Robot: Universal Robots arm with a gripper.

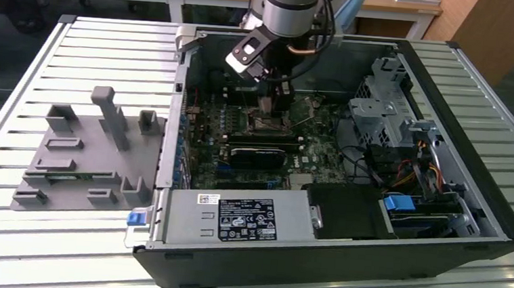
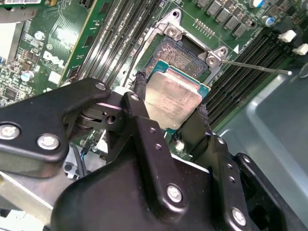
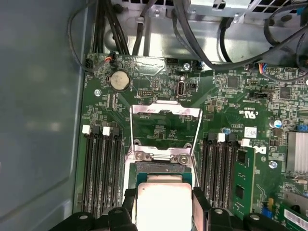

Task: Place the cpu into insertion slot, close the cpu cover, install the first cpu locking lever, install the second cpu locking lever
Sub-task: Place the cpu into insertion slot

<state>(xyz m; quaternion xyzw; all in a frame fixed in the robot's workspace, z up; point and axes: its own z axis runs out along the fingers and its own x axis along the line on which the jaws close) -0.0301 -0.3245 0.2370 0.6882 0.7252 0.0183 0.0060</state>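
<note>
My gripper (image 2: pixel 172 100) is shut on the cpu (image 2: pixel 175 94), a silver-topped square chip pinched at two opposite edges by the black fingers (image 2: pixel 139 94). In the second wrist view the cpu overlaps one side of the insertion slot (image 2: pixel 183 55), whose dark centre still shows beyond it; I cannot tell whether they touch. In the first wrist view the cpu (image 3: pixel 163 204) sits in the gripper (image 3: pixel 164 208) just short of the slot (image 3: pixel 159 168). Beyond it the cpu cover (image 3: pixel 166 109) stands flipped open. A thin locking lever (image 2: pixel 255 67) sticks out sideways. In the exterior view the gripper (image 1: pixel 273 103) is down inside the case.
Long black memory slots (image 3: pixel 98 168) flank the socket on both sides. A black card (image 1: pixel 256 154), cables (image 1: pixel 364 162), a drive cage (image 1: pixel 386 119) and the power supply (image 1: pixel 233 217) crowd the open computer case (image 1: pixel 473 166). A grey fixture (image 1: pixel 84 152) lies on the slatted table at the exterior view's left.
</note>
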